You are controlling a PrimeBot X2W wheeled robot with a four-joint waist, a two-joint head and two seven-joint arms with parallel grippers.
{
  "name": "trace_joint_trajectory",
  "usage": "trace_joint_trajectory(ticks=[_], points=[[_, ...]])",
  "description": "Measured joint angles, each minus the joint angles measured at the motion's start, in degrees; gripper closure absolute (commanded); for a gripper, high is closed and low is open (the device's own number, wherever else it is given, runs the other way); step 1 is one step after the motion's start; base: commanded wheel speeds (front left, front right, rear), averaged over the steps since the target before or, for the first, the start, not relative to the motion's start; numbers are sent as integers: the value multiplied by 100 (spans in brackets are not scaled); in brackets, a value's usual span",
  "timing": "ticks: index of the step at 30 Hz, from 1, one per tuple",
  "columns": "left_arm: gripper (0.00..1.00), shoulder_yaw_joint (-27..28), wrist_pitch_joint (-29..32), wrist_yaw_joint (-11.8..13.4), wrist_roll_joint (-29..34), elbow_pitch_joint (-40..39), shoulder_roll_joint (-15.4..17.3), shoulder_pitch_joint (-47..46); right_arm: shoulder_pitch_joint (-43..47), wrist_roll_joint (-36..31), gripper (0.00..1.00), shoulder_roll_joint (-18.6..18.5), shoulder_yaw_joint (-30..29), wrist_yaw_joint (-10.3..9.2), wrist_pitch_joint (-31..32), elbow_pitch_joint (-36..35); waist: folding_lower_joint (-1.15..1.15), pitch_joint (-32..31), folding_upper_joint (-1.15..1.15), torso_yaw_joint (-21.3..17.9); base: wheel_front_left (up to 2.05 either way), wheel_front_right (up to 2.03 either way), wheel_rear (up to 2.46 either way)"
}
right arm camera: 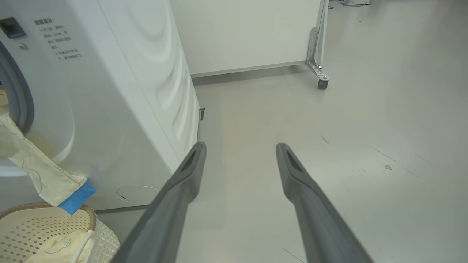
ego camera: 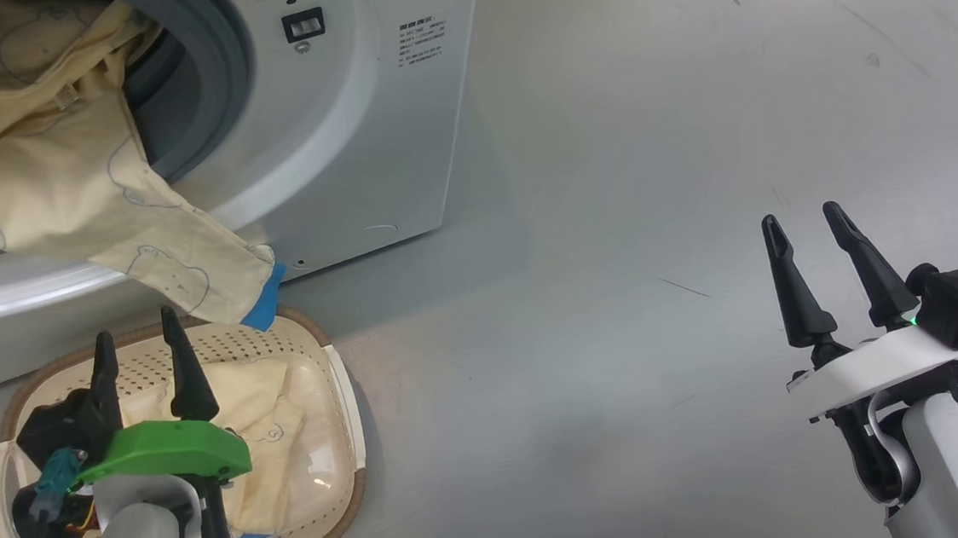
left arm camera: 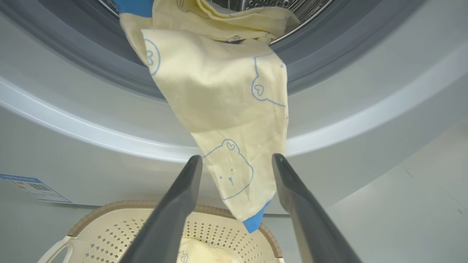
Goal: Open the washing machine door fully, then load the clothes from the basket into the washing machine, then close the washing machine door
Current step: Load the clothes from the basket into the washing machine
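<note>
The white washing machine [ego camera: 348, 125] stands open at the upper left; its door is out of view. A cream garment with blue trim [ego camera: 69, 164] hangs out of the drum mouth, its blue cuff [ego camera: 263, 299] dangling over the basket [ego camera: 344, 399]. More cream clothes [ego camera: 274, 430] lie in the basket. My left gripper [ego camera: 135, 334] hovers open over the basket, below the hanging garment [left arm camera: 226, 109], its fingers empty. My right gripper [ego camera: 800, 218] stands open over bare floor at the right, holding nothing. The basket rim [right arm camera: 47, 208] and hanging sleeve [right arm camera: 40, 175] show in the right wrist view.
Grey floor [ego camera: 650, 161] spreads to the right of the machine. A white partition on a castor [right arm camera: 321, 84] stands beyond the machine's side. A blue label sticker [left arm camera: 34, 188] sits on the machine's lower front.
</note>
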Motion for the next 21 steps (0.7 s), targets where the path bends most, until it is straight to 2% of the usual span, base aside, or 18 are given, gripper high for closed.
trace_joint_trajectory(ticks=[21], points=[[0, 189, 114, 1, -8, 1017, -1, -1048, -30, 1, 0, 12, -63, 0, 0, -1, 0, 191, 0, -216, 0, 0, 0]])
